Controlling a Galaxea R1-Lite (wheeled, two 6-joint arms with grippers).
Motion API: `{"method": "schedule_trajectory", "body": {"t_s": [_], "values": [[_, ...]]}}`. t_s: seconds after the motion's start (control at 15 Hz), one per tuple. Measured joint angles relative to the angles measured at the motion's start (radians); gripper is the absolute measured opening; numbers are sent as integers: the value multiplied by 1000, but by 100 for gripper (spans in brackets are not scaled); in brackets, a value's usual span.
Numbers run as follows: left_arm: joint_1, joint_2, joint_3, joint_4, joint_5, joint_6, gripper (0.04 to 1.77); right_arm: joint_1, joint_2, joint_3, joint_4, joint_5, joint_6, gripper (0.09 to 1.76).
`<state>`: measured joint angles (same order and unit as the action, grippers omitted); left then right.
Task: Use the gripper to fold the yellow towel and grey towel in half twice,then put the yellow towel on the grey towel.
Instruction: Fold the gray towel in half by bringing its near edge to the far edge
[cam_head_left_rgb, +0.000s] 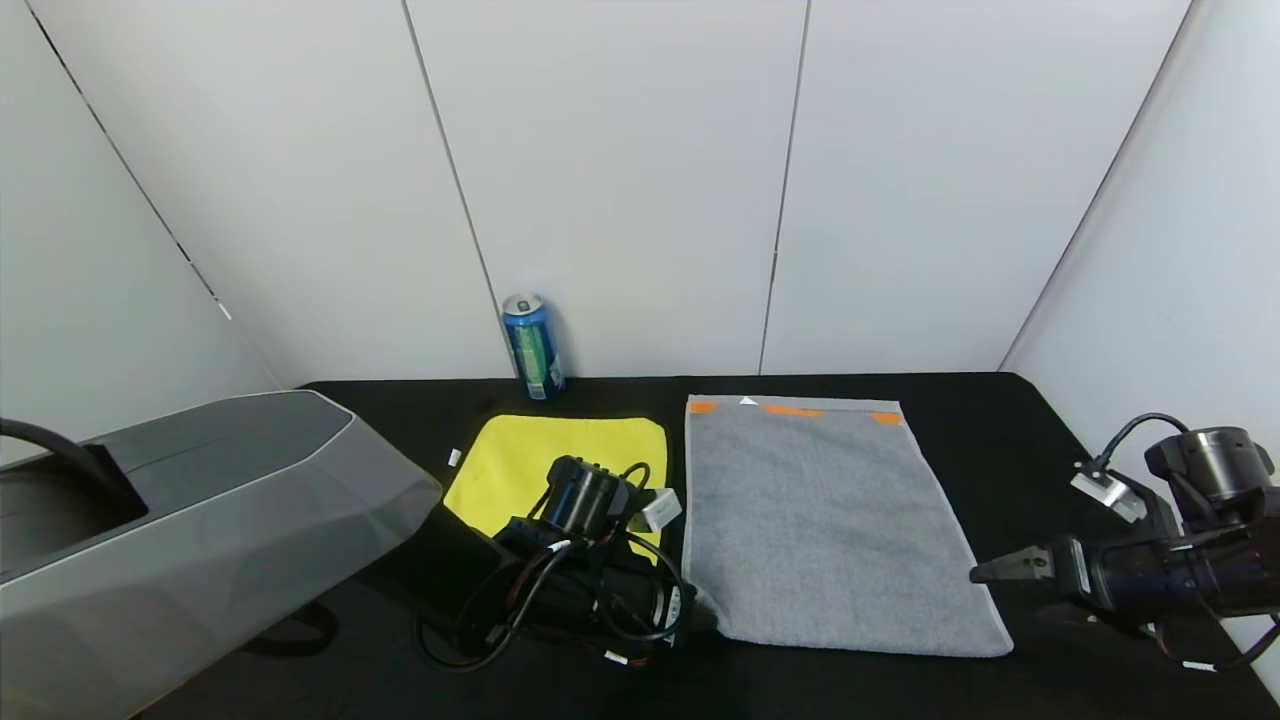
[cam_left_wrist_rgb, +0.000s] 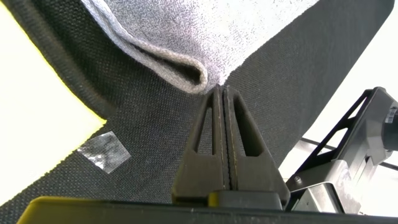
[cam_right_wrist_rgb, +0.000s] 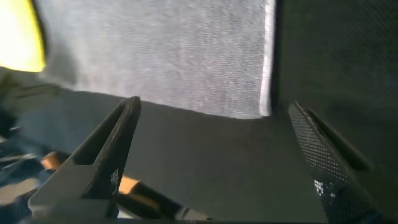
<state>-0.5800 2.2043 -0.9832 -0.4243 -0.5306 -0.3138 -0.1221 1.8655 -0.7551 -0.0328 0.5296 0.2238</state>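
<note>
The grey towel (cam_head_left_rgb: 820, 520) lies flat on the black table, its orange patches at the far edge. The yellow towel (cam_head_left_rgb: 530, 460) lies flat to its left, partly hidden by my left arm. My left gripper (cam_left_wrist_rgb: 222, 90) is shut, its tips pinching the grey towel's (cam_left_wrist_rgb: 199, 37) near left corner, where the hem curls up. In the head view the wrist hides these fingers. My right gripper (cam_head_left_rgb: 985, 573) is open and empty just off the towel's near right corner. In the right wrist view that corner (cam_right_wrist_rgb: 264, 109) lies ahead, between the spread fingers (cam_right_wrist_rgb: 118, 149).
A blue drink can (cam_head_left_rgb: 533, 346) stands at the back by the wall, beyond the yellow towel. A small pale tape patch (cam_left_wrist_rgb: 106, 151) sits on the black table (cam_head_left_rgb: 1000, 440) beside the yellow towel (cam_left_wrist_rgb: 37, 112). White walls enclose the back and right.
</note>
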Motion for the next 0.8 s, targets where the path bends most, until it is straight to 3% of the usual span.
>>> {"method": "schedule_trajectory", "body": {"t_s": [0.4, 0.6, 0.8], "values": [[2, -1, 0, 0, 0, 0, 11, 58, 21, 2, 0, -90, 3, 171], [2, -2, 0, 0, 0, 0, 11, 98, 38, 2, -1, -187, 4, 171], [2, -3, 0, 0, 0, -1, 11, 122, 49, 0, -1, -200, 6, 171]]}}
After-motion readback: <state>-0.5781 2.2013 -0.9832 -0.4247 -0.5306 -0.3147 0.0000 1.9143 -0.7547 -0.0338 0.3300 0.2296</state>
